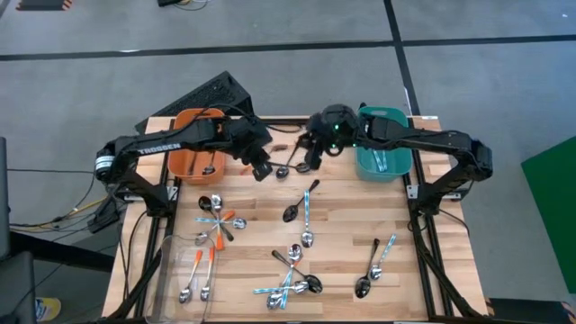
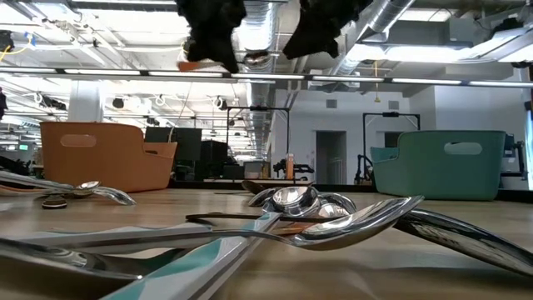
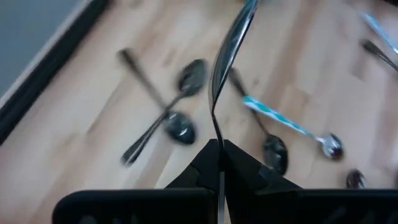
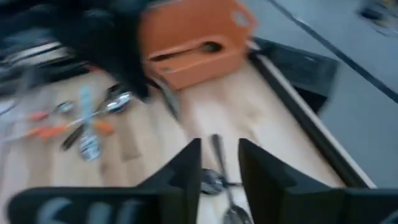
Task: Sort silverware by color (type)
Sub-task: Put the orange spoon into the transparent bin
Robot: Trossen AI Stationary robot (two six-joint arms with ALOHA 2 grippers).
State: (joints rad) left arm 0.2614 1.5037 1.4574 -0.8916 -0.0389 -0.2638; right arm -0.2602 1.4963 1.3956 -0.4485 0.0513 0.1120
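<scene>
Silverware lies scattered over the wooden table (image 1: pixel 342 202): spoons with light-blue handles (image 1: pixel 306 214), with orange handles (image 1: pixel 200 263) and all-dark ones (image 1: pixel 367 270). My left gripper (image 1: pixel 261 168) hangs above the table's far middle, beside the orange bin (image 1: pixel 191 135). It is shut on an orange-handled spoon (image 3: pixel 225 62), also visible in the right wrist view (image 4: pixel 168 99). My right gripper (image 1: pixel 309 160) hangs close beside it, open and holding nothing. A spoon on the table (image 4: pixel 217 149) shows through the gap between the right fingers. My left gripper pinches the orange-handled spoon partway along between its two shut fingers (image 3: pixel 239 165). The fingers slant down toward the table, and the spoon lies crosswise to them. Its wider bowl end (image 3: pixel 233 43) is out to one side. The spoon is clear of the table.
A teal bin (image 1: pixel 382 169) with blue-handled spoons stands at the far right. The orange bin holds a dark-looking spoon. A clear tray (image 1: pixel 173 270) sits at the near left with orange-handled spoons in it. Two crossed spoons (image 3: pixel 171 118) lie below my left gripper.
</scene>
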